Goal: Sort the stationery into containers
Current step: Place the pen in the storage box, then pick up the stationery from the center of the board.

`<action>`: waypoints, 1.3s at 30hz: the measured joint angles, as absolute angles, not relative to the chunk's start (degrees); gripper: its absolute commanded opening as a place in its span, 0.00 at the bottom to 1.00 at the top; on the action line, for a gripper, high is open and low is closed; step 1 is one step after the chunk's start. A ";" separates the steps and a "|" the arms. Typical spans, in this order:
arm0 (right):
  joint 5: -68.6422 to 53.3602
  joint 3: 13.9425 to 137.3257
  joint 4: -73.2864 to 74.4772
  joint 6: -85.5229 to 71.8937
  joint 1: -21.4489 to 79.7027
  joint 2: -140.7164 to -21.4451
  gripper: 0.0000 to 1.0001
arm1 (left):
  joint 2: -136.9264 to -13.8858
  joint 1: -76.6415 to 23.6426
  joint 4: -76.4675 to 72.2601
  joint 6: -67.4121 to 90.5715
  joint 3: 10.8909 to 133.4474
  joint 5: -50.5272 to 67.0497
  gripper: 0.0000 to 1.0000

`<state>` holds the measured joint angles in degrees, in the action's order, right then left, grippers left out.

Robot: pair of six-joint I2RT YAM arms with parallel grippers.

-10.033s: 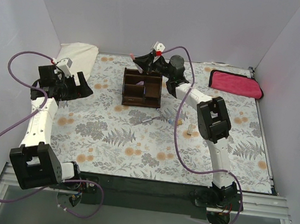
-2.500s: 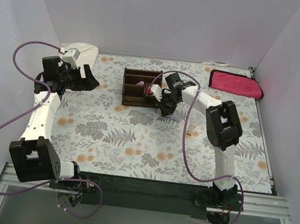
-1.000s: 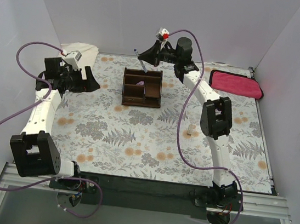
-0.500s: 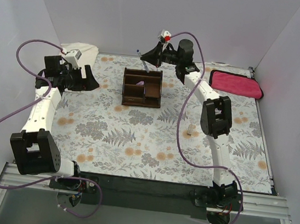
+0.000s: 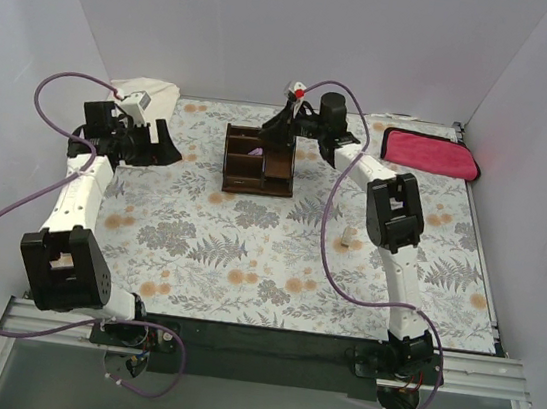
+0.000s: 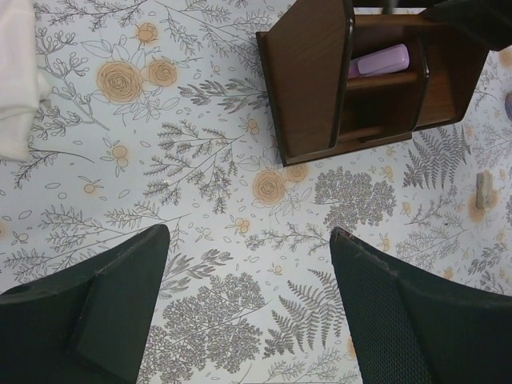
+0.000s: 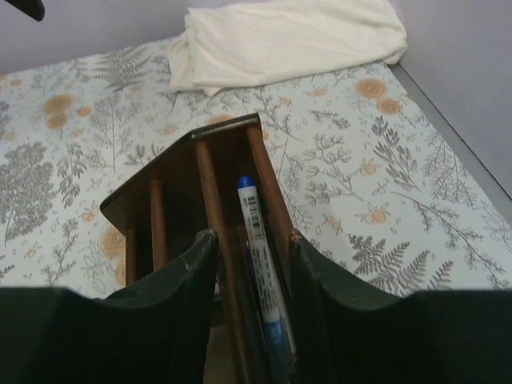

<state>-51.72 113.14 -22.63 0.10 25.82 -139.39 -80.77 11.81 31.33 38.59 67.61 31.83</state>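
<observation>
The dark brown wooden organizer (image 5: 256, 167) stands at the back middle of the flowered mat. My right gripper (image 5: 281, 131) hangs over its back right compartment, and in the right wrist view (image 7: 250, 234) its jaws stand apart. Between them a white pen with a blue cap (image 7: 258, 240) leans in the narrow compartment of the organizer (image 7: 180, 188), touching neither finger. A pink eraser (image 6: 378, 61) lies in another compartment. A tiny tan block (image 5: 347, 238) lies on the mat to the right. My left gripper (image 5: 152, 144) is open and empty over the mat (image 6: 250, 232), left of the organizer (image 6: 308, 80).
A magenta folded cloth (image 5: 432, 153) lies at the back right. A white folded cloth (image 5: 144, 97) lies at the back left and shows in the right wrist view (image 7: 288, 36). The tan block also shows in the left wrist view (image 6: 482, 190). Grey walls enclose three sides.
My right gripper, which held the pen high above the organizer, has come down onto its back right compartment. The pen now stands inside with the jaws apart. The left arm has barely moved.
</observation>
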 measured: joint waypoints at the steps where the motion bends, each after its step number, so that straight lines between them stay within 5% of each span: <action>1: -51.90 112.64 -23.11 0.49 25.82 -139.20 0.48 | -80.99 11.81 31.16 38.61 67.61 31.97 0.80; 15: -34.70 118.13 0.12 8.73 15.51 -127.42 0.51 | -82.28 11.81 24.62 40.53 67.61 33.28 0.80; 27: -11.64 125.43 33.28 20.43 13.54 -132.20 0.54 | -82.28 11.81 23.94 40.69 67.44 33.93 0.80; 39: -5.28 125.40 39.18 20.58 14.20 -136.86 0.65 | -82.28 11.81 23.97 42.00 67.00 34.83 0.80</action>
